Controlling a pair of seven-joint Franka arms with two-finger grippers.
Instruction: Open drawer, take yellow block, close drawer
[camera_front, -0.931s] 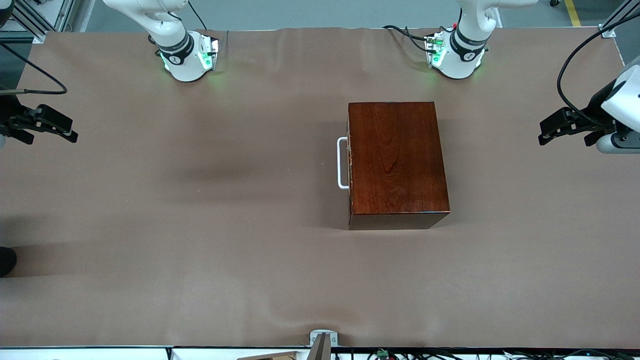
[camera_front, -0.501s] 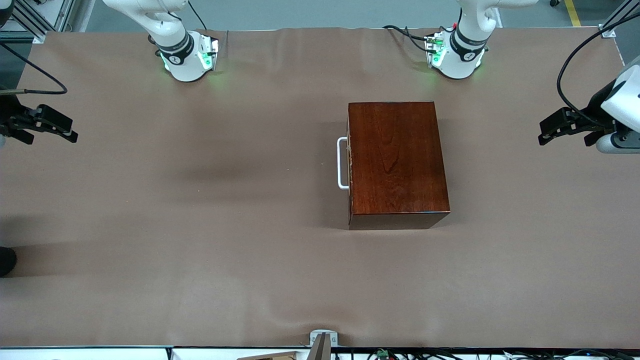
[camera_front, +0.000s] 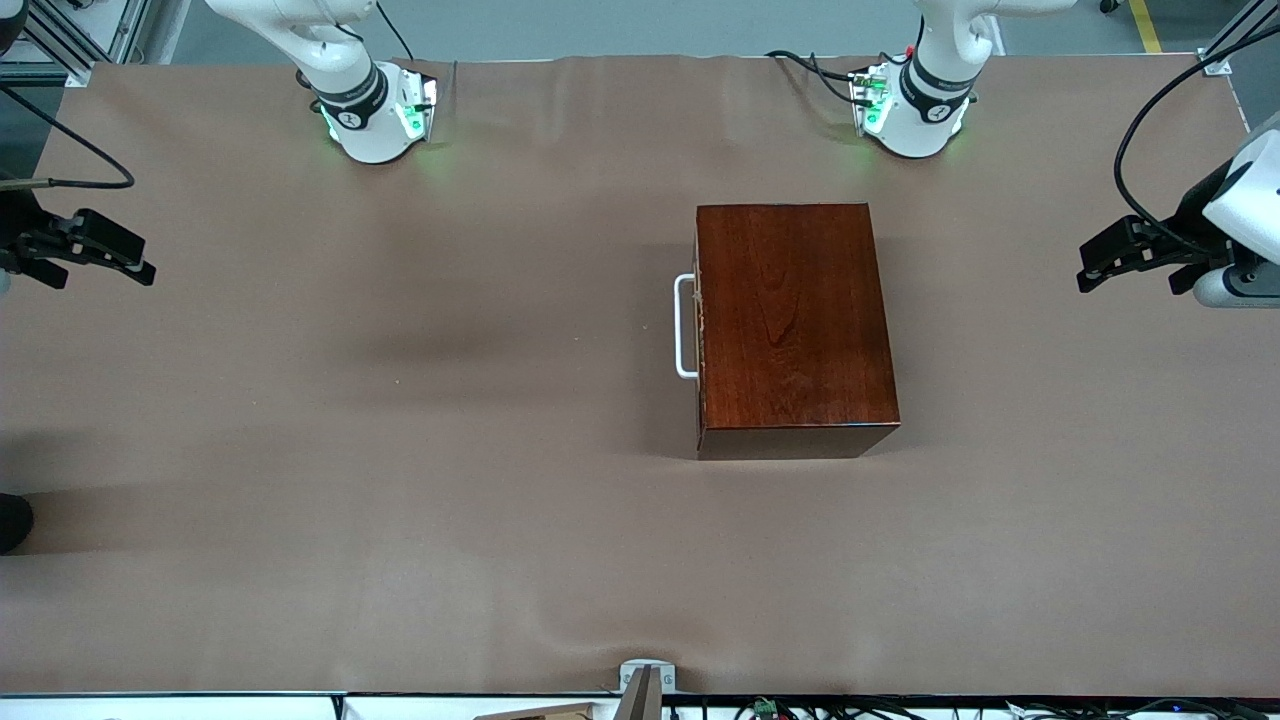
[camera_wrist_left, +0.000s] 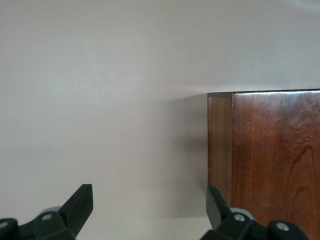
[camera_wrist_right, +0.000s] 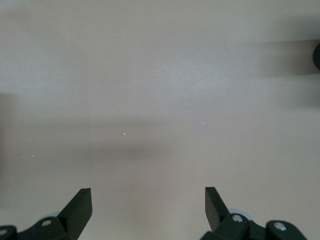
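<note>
Here the drawer (camera_front: 697, 325) sits shut inside the dark wooden box (camera_front: 793, 320), its white handle (camera_front: 683, 326) facing the right arm's end. Both grippers, left (camera_front: 1098, 262) and right (camera_front: 128, 257), hang empty with jaws spread over the table's (camera_front: 400, 450) ends.

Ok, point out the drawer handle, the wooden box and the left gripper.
handle (camera_front: 682, 327): front view, on the white bar's long stretch.
box (camera_front: 790, 315): front view, middle of its top face.
left gripper (camera_front: 1098, 263): front view, between its open fingertips, at the left arm's table end.
</note>
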